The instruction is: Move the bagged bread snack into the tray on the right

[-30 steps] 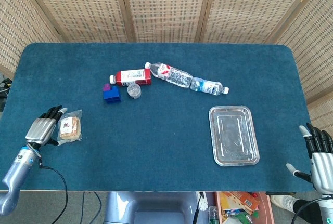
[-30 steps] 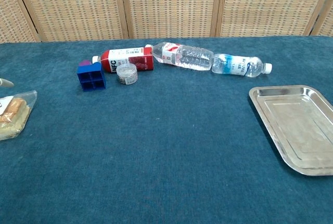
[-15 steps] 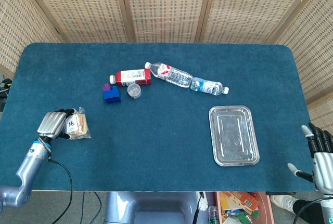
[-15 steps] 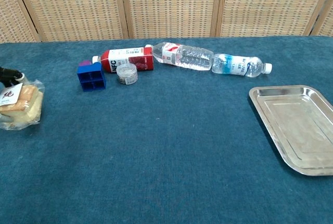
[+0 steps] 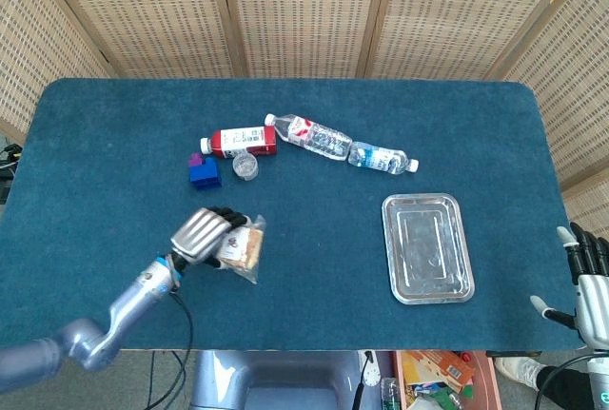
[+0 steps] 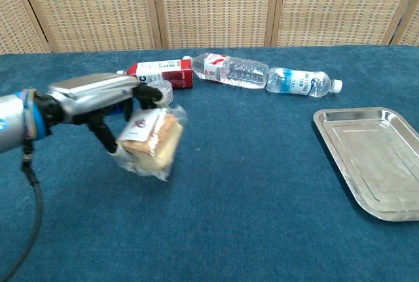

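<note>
My left hand (image 5: 203, 234) (image 6: 98, 101) grips the bagged bread snack (image 5: 242, 249) (image 6: 152, 140), a clear bag with pale bread slices, and holds it above the blue table left of centre. The steel tray (image 5: 427, 247) (image 6: 373, 159) lies empty on the right side of the table. My right hand (image 5: 589, 282) hangs open off the table's right front corner, fingers spread, shown only in the head view.
At the back middle lie a red juice bottle (image 5: 242, 140) (image 6: 160, 73), two clear water bottles (image 5: 314, 136) (image 5: 381, 158), a small clear jar (image 5: 245, 165) and a blue block (image 5: 204, 171). Wicker screens stand behind the table.
My left hand closed on the bread bag, lifted it from the table's left edge and carried it right, toward the centre. The right hand has barely moved.
</note>
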